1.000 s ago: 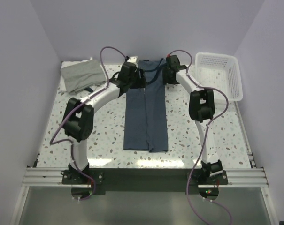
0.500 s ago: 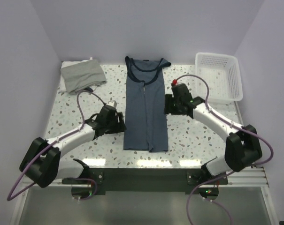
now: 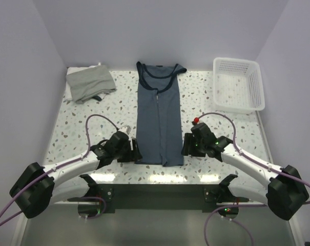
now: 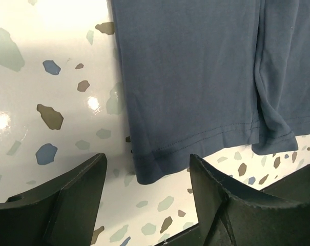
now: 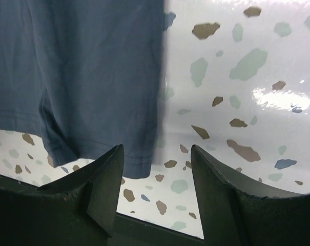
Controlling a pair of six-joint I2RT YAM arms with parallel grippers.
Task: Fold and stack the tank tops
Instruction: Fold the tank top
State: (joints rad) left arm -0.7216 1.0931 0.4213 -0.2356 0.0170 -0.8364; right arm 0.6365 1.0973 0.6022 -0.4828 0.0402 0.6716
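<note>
At the bottom of the overhead view, our left end effector (image 3: 132,151) sits just beside the lower left corner of the long navy blue cloth tank top (image 3: 160,115). Our right end effector (image 3: 186,147) sits just beside the lower right corner. Both stand partly open, and neither has hold of anything.

In the left wrist view the corner of the stitched hem (image 4: 195,146) lies between the two black fingers (image 4: 75,192). The right wrist view shows the same at the other corner. We cannot tell from these angles whether the fingertips touch the speckled terrazzo worktop (image 3: 93,120) yet.

We judge the step in hand to be pinching both hem corners so the strip can be folded end over end. To do it well, we should:
- come down evenly on both sides,
- catch every layer of the doubled cloth, including the loose inner flap near the middle seam,
- close only once the lower finger is under the fabric.

Lifting both corners together should keep the fold square.

Farther up the frame, the top lies flat and narrow up the centre, neckline at the far end. The folded grey cloth tank top (image 3: 90,83) lies in the upper left, well apart. The white plastic mesh basket (image 3: 257,89) stands in the upper right.
</note>
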